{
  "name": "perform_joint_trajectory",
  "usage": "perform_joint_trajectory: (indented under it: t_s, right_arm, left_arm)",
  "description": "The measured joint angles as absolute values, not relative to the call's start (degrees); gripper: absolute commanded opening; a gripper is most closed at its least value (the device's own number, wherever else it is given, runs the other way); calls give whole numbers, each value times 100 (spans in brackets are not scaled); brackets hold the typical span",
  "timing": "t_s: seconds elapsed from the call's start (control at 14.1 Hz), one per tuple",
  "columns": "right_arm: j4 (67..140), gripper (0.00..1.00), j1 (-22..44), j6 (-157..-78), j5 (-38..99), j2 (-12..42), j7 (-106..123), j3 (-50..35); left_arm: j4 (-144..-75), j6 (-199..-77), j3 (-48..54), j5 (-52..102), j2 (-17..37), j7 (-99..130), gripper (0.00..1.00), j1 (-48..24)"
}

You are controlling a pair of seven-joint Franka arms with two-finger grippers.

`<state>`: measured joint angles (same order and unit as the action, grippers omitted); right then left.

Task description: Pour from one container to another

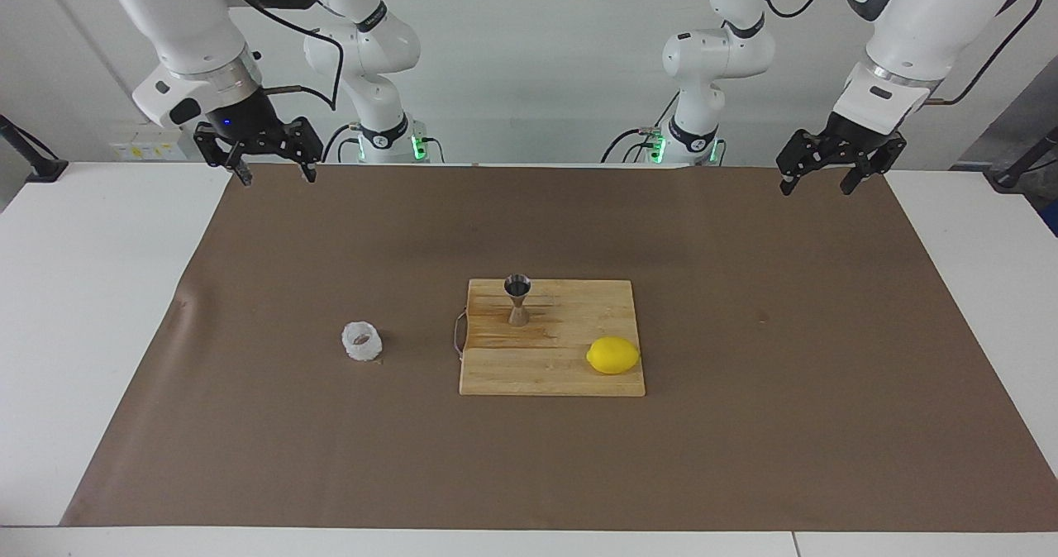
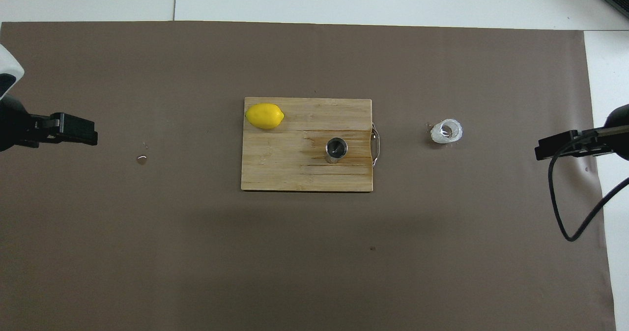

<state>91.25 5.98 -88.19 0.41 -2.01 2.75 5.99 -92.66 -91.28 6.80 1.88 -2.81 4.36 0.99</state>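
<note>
The small clear crinkly cup (image 1: 362, 341) (image 2: 446, 131) stands on the brown paper, beside the board toward the right arm's end of the table. The steel hourglass jigger (image 1: 518, 301) (image 2: 336, 149) stands upright on the wooden cutting board (image 1: 570, 375) (image 2: 295, 174), near its handle edge. My right gripper (image 1: 277, 178) (image 2: 538, 151) hangs open and empty in the air over the paper's edge at its own end, well away from the cup. My left gripper (image 1: 814, 188) (image 2: 93, 133) hangs open and empty over the paper at the left arm's end.
A yellow lemon (image 1: 612, 355) (image 2: 264, 116) lies on the board's corner, farther from the robots than the jigger. A small drop (image 2: 141, 159) sits on the paper toward the left arm's end. A black cable (image 2: 565, 208) dangles from the right arm.
</note>
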Motion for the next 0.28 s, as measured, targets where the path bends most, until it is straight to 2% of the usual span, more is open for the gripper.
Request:
perform_joint_trajectory:
  t_s: [0.28]
  right_arm:
    - [9013,100,440,-8787,47,-174,275,563]
  left_arm:
    - [-9266,-9128,679,188,-281,436,100,99]
